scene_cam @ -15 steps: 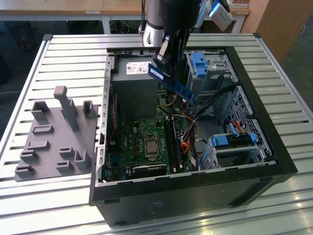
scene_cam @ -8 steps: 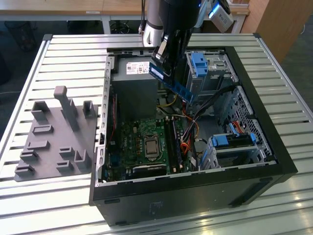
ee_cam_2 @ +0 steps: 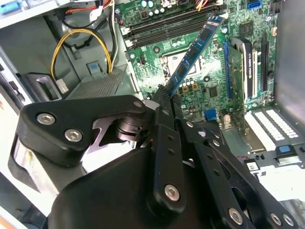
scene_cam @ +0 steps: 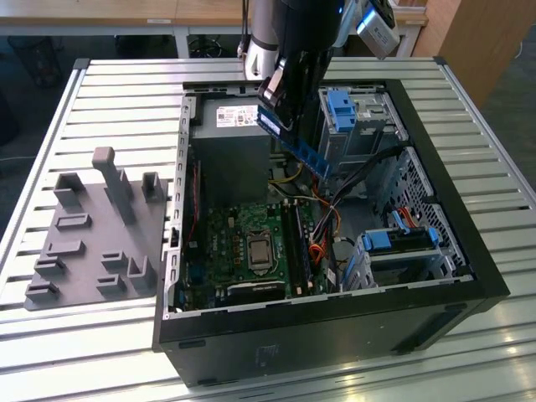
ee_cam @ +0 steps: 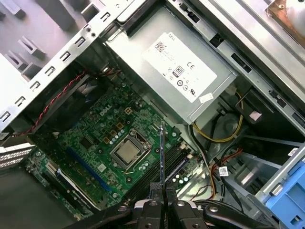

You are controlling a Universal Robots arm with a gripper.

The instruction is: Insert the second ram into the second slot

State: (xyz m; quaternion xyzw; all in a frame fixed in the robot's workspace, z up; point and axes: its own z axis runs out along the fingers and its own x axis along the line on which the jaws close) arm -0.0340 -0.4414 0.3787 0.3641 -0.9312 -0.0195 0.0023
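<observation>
Spreading under everything is a slatted metal worktop, silver-grey and ribbed from edge to edge. Behind it run pale wooden desks, and a wooden cabinet side stands at the exterior view's right. A grey moulded fixture with upright pegs and pockets lies on the slats at the exterior view's left, just beside an open black computer case laid on its side.

Above the case, the gripper is clenched on the second ram, a dark-blue stick held tilted in the air over the case's interior, near a bright-blue drive bracket. In the second wrist view the ram juts out from the gripper on a slant. Its far end hangs over the green motherboard, overlapping the ends of the black memory slots. In the first wrist view the stick is seen edge-on, a thin line rising from the gripper towards the processor socket and the grey power supply.

The arm is cut off at the upper edge of the exterior view, and its dark body hides part of the case behind it. The case's near wall covers the motherboard's lower edge. Whether either slot already holds a stick I cannot make out.
</observation>
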